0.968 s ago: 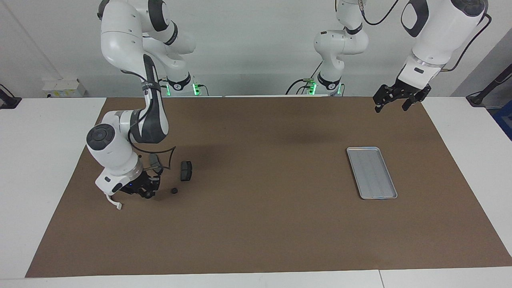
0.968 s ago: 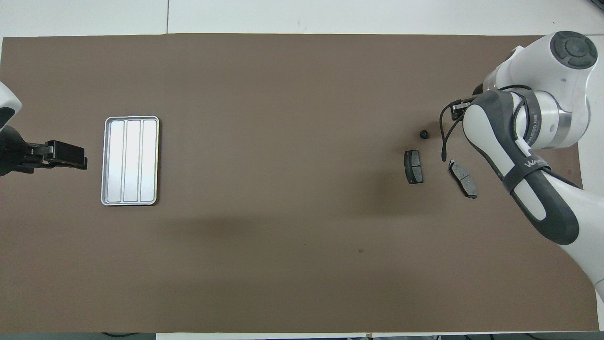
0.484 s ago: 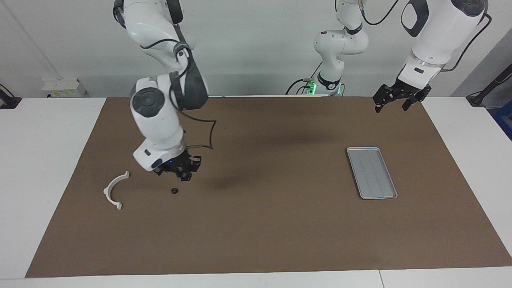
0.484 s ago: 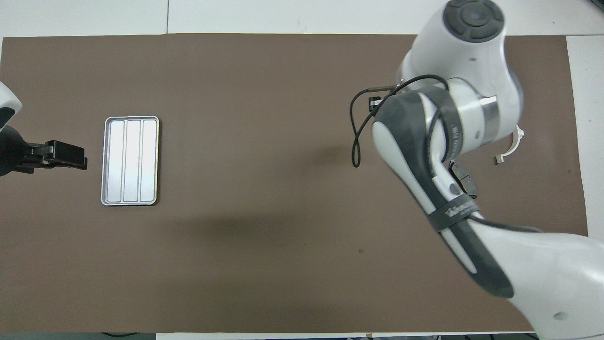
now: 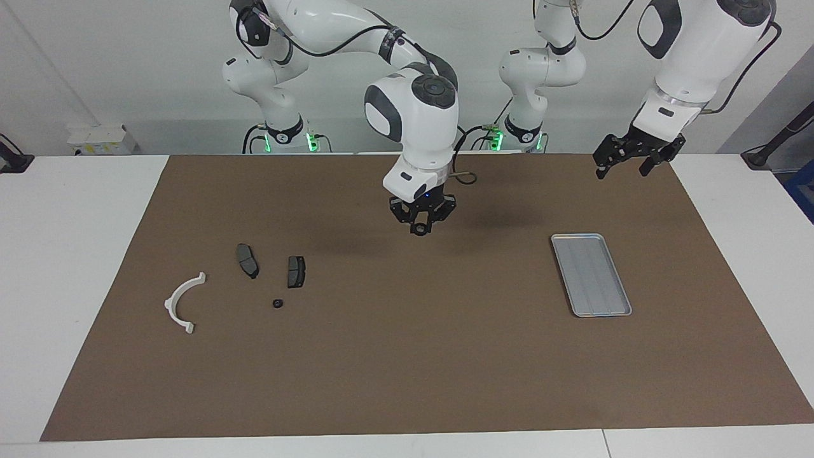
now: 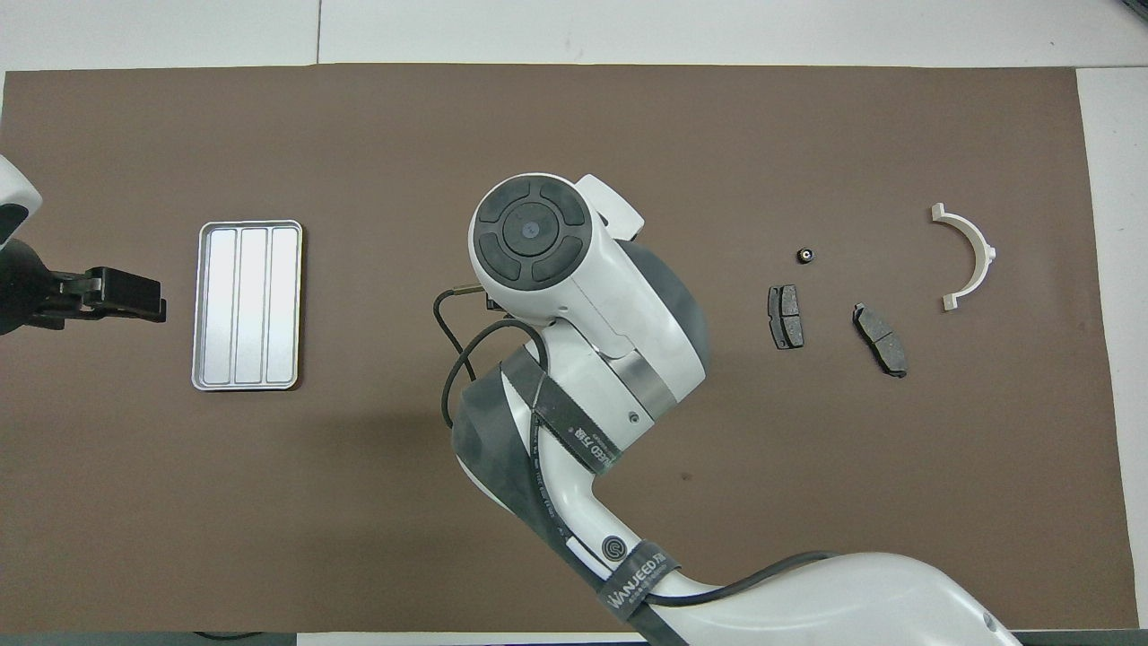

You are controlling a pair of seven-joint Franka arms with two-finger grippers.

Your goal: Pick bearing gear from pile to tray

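Note:
My right gripper (image 5: pixel 421 226) hangs in the air over the middle of the mat, between the pile and the tray. It is shut on a small black round bearing gear (image 5: pixel 419 230). In the overhead view its own wrist hides it. The pile lies toward the right arm's end: a white half-ring (image 5: pixel 183 303) (image 6: pixel 969 256), two dark brake pads (image 5: pixel 247 260) (image 5: pixel 296 271) and one tiny black round piece (image 5: pixel 277 303) (image 6: pixel 806 256). The silver tray (image 5: pixel 591 275) (image 6: pixel 248 305) holds nothing. My left gripper (image 5: pixel 628 163) (image 6: pixel 126 296) waits open in the air beside the tray.
A brown mat (image 5: pixel 407 369) covers most of the white table (image 5: pixel 76 254). The right arm's forearm and cable (image 6: pixel 574 404) reach over the mat's middle, on the side nearer to the robots.
My right gripper has risen from the pile and swung toward the tray with the piece it holds, uncovering the half-ring and brake pads. The left arm has not moved.

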